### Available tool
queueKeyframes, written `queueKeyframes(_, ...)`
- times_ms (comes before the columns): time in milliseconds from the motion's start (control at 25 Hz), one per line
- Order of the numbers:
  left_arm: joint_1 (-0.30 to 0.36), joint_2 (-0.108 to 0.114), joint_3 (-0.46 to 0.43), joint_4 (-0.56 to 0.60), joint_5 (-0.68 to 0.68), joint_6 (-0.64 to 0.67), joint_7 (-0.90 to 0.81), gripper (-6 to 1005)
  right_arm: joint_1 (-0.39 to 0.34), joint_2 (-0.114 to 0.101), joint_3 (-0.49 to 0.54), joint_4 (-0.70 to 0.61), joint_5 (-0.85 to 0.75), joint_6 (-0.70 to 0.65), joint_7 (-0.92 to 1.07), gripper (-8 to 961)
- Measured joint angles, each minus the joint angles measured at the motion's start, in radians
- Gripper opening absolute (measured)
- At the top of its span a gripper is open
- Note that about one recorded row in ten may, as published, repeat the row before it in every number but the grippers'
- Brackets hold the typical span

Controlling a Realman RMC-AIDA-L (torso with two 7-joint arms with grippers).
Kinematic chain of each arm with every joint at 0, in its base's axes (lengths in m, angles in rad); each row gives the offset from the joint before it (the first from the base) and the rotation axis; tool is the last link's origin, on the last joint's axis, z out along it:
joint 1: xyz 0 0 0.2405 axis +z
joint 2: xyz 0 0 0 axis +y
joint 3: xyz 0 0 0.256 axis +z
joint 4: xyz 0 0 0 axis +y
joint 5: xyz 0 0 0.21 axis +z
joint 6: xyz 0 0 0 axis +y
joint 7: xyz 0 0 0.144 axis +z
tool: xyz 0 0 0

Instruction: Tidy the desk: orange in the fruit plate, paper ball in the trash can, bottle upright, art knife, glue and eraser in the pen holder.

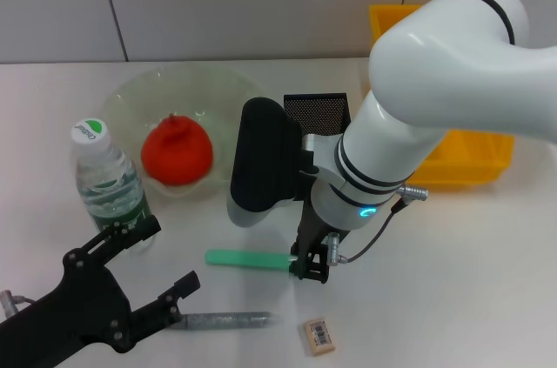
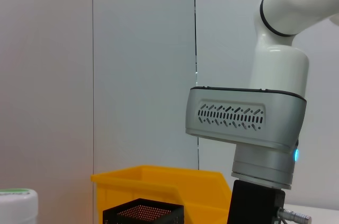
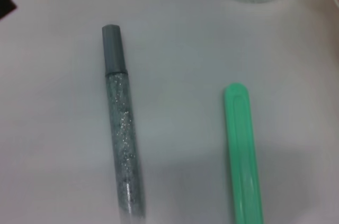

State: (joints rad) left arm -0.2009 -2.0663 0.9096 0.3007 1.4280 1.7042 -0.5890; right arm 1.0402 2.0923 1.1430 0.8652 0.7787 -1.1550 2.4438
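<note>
Already orange [image 1: 177, 151] in fruit plate [image 1: 130, 98]

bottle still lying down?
No, the bottle stands upright on its base, white cap up, beside the fruit plate in the head view.

white desk [image 1: 487, 281] before pale grey panelled wall [image 1: 261, 3]

You have a white desk [image 1: 487, 281] underneath everything. Behind it stands a pale grey panelled wall [image 1: 261, 3], divided by thin dark vertical seams.
</note>
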Motion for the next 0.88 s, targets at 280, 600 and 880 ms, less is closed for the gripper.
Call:
queueKeyframes(280, 0.000, 0.000, 0.000, 0.000, 0.000, 0.000, 0.000, 812, -0.004, 0.000, 0.008, 0.005, 0.001, -0.016, 0.000, 155)
queueKeyframes(600, 0.000, 0.000, 0.000, 0.000, 0.000, 0.002, 0.002, 812, -0.010, -0.002, 0.012, 0.025, 0.002, -0.035, 0.004, 155)
queueKeyframes(880, 0.000, 0.000, 0.000, 0.000, 0.000, 0.004, 0.004, 812, -0.016, -0.006, 0.035, 0.038, -0.001, -0.055, 0.006, 155)
